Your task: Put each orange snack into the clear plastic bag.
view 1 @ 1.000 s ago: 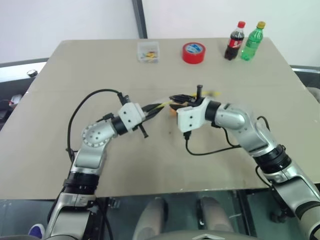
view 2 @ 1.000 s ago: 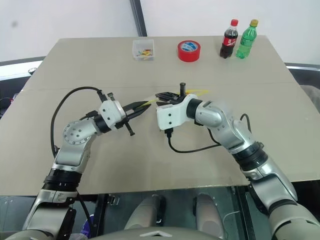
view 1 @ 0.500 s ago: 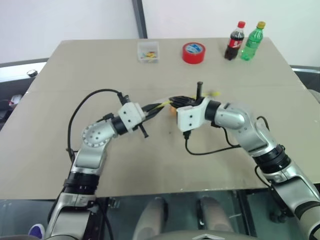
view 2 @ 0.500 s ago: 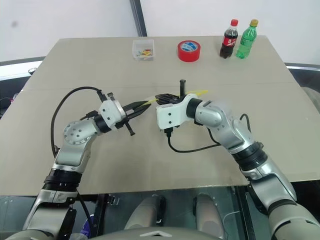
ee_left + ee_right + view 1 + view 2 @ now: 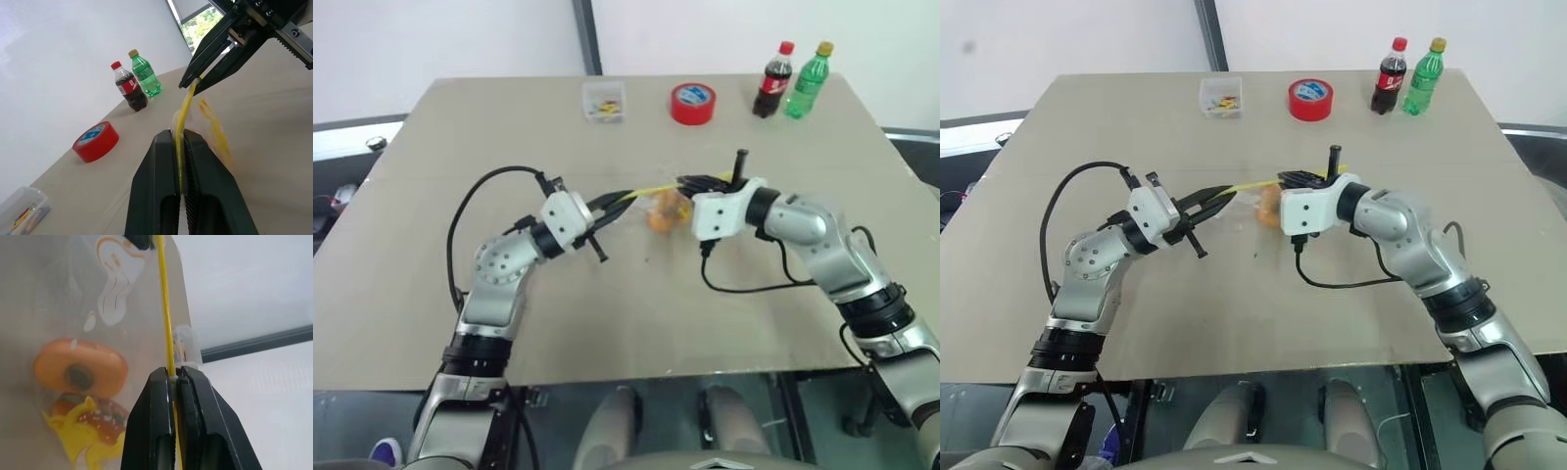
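Our left hand (image 5: 607,204) and right hand (image 5: 690,182) each pinch one end of the yellow strip on the crinkly clear plastic bag (image 5: 651,206), holding it above the tan desk (image 5: 460,137). A shiny round orange snack and a brown burger-shaped one sit inside the bag.

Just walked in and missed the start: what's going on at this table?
The robot holds the clear plastic bag stretched between its arms above the table. The left end effector and the right end effector are each shut on the bag's yellow strip. An orange snack and a brown burger-shaped one are already inside. At the far edge stand a red tape roll, two bottles and a small clear box, untouched.
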Robot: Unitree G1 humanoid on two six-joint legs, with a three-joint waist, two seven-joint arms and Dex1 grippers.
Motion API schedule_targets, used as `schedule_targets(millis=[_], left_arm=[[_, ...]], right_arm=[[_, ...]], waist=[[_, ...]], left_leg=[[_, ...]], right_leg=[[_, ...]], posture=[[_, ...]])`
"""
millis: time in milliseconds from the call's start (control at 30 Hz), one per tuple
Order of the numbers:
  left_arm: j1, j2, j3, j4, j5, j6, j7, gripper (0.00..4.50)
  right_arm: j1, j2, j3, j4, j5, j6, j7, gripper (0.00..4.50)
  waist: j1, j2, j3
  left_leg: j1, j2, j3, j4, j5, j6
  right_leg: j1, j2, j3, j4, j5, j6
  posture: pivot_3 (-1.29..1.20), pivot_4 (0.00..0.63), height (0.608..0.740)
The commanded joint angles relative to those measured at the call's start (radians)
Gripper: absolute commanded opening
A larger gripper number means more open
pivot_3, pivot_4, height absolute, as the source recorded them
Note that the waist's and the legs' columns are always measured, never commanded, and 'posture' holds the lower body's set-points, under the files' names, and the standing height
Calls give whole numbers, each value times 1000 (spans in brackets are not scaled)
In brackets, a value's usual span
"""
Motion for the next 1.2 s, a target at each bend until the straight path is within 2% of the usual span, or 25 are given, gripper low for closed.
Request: schedule_targets(millis=[33,367,767,900,1067,1200], left_arm=[[2,25,77,-16,-44,-29,20,0],[12,40,88,2,-45,-33,10,0],[-20,38,86,29,-52,-16,17,0],[-90,15,71,97,-43,30,46,0],[-284,-10,48,280,19,44,89,0],[-364,0,40,345,40,17,79,0]], right_arm=[[20,-70,-120,77,-16,80,-43,27],[43,-180,-176,119,1,132,-83,27],[48,-203,-181,67,8,238,-96,27],[18,-188,-180,91,26,246,-108,27],[-116,-159,-210,205,42,199,-234,27],[-107,-185,-243,158,81,210,-209,27]], waist=[[0,0,0],[3,0,0],[3,0,0],[4,0,0],[4,-1,1],[3,-2,1]], left_leg=[[0,0,0,0,0,0],[0,0,0,0,0,0],[0,0,0,0,0,1],[0,0,0,0,0,1],[0,-2,0,2,0,0],[-1,-2,0,1,1,-2]], right_leg=[[0,0,0,0,0,0],[0,0,0,0,0,0],[0,0,0,0,0,0],[0,0,0,0,0,0],[0,0,0,2,0,0],[0,0,0,1,0,0]], posture=[[0,150,740],[0,150,740],[0,150,740],[0,150,740],[0,150,740],[0,150,740]])
